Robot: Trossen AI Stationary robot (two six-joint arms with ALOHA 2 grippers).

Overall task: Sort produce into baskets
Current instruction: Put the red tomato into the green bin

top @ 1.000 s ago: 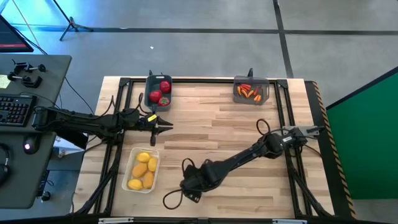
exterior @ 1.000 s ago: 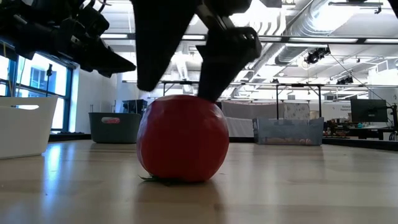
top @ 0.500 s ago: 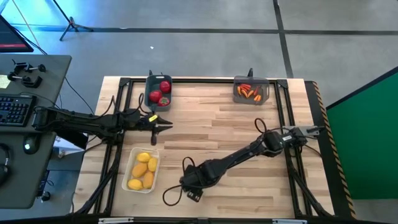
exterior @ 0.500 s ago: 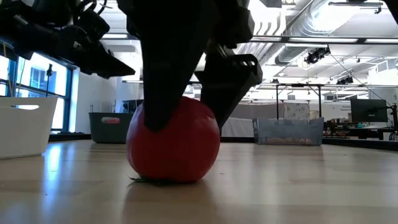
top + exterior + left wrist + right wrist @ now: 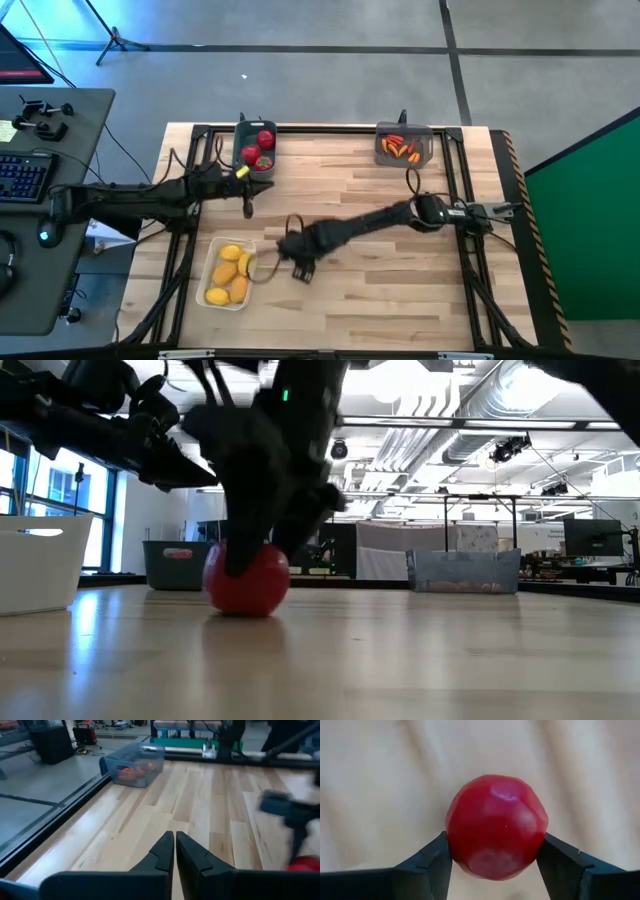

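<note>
My right end effector (image 5: 492, 862) pinches the red tomato (image 5: 496, 826) low on the counter (image 5: 400, 250); only fingertip contact, so it may squirt free. Left end effector (image 5: 174, 851) is clenched, empty.

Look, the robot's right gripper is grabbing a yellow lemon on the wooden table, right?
Not quite. The right gripper has its fingers either side of a red tomato, not a yellow lemon; the right wrist view shows it best. It is on the wooden table. The mangoes lie in the white tray.
</note>
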